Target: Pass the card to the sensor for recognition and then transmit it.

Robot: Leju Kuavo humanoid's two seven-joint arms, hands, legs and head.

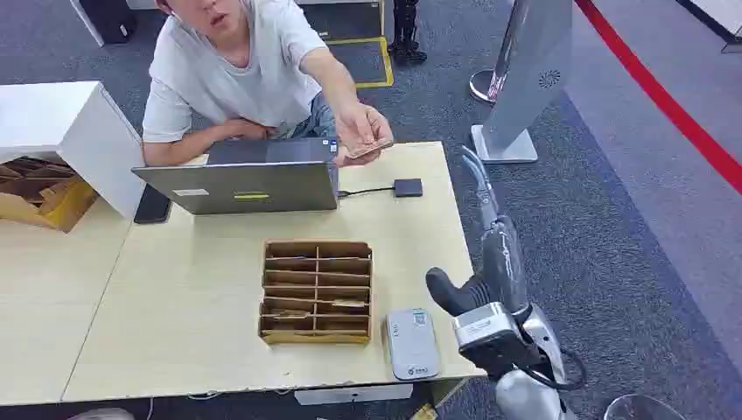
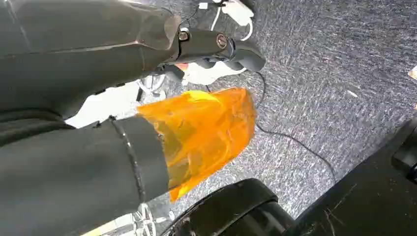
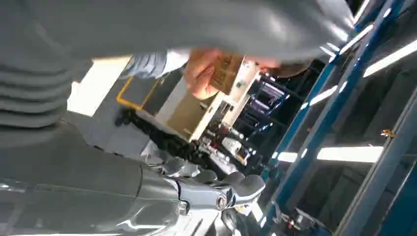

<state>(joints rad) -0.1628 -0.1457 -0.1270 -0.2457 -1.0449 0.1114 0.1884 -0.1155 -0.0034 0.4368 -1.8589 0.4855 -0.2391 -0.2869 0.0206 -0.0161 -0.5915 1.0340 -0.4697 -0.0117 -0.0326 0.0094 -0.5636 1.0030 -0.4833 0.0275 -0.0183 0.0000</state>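
Observation:
A person across the table pinches a tan card [image 1: 367,147] in an outstretched hand, above the table's far edge beside the laptop. The right wrist view looks up at that same card [image 3: 227,73] in the person's fingers. My right hand [image 1: 494,254] is raised over the table's right edge, fingers pointing toward the person and thumb [image 1: 444,291] spread, holding nothing. It is well short of the card. The grey-white card sensor [image 1: 411,343] lies flat at the table's front edge, just left of my right wrist. My left hand [image 2: 216,46] hangs beside my body over the carpet, empty.
A cardboard slotted card box [image 1: 317,291] stands left of the sensor. The open laptop [image 1: 241,179], a small dark hub [image 1: 408,187] on a cable and a phone [image 1: 153,206] lie at the table's far side. A grey standing panel [image 1: 525,79] rises beyond the table's right corner.

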